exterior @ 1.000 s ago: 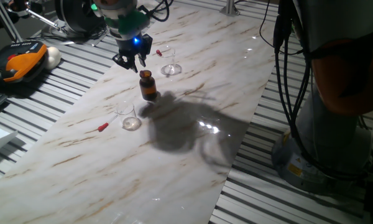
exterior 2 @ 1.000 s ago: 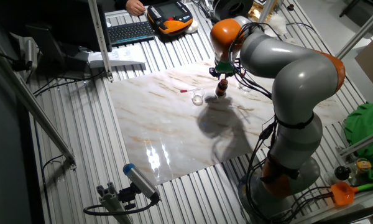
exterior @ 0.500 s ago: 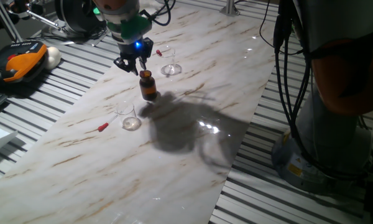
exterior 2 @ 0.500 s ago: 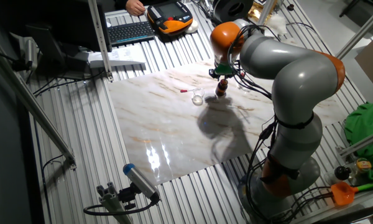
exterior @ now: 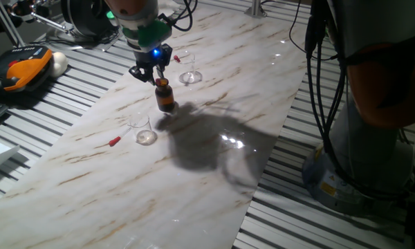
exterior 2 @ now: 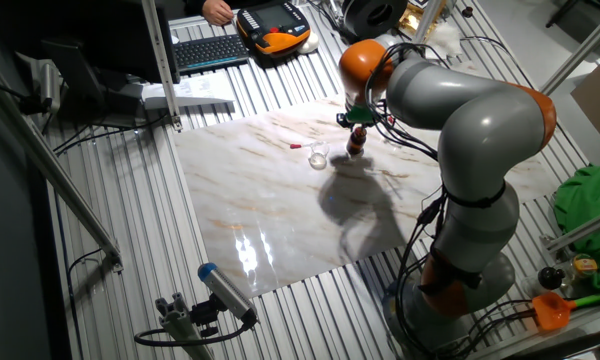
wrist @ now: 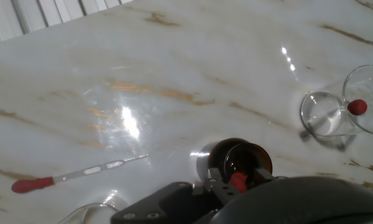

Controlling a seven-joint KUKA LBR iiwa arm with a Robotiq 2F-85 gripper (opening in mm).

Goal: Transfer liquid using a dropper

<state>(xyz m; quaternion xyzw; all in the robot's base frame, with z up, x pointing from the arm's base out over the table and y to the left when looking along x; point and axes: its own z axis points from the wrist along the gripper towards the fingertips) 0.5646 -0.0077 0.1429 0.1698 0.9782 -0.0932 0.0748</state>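
We have the tool (exterior: 154, 67) poised directly over the open mouth of the brown bottle (exterior: 165, 95), and in the hand view a small red-bulbed dropper (wrist: 238, 181) stands in the bottle, its bulb at the opening below the fingers. We judge the fingers to be part open, not yet closed on that dropper, though the hand view cuts off most of the fingers, so we cannot be fully sure of the grip.

To do this step well, we should keep the open fingers centred over the neck, come straight down without brushing the rim, and avoid any sideways push that could tip the bottle, which stands free on the counter (exterior: 214, 166).

Moving outward, one clear glass cup (exterior: 143, 129) sits near the bottle on the side toward the camera in one fixed view, and another glass cup (exterior: 189, 70) stands beyond the bottle, with what looks like a second red bulb at it. A spare dropper (wrist: 74, 174) with a red bulb lies flat on the counter, apart from the cups.
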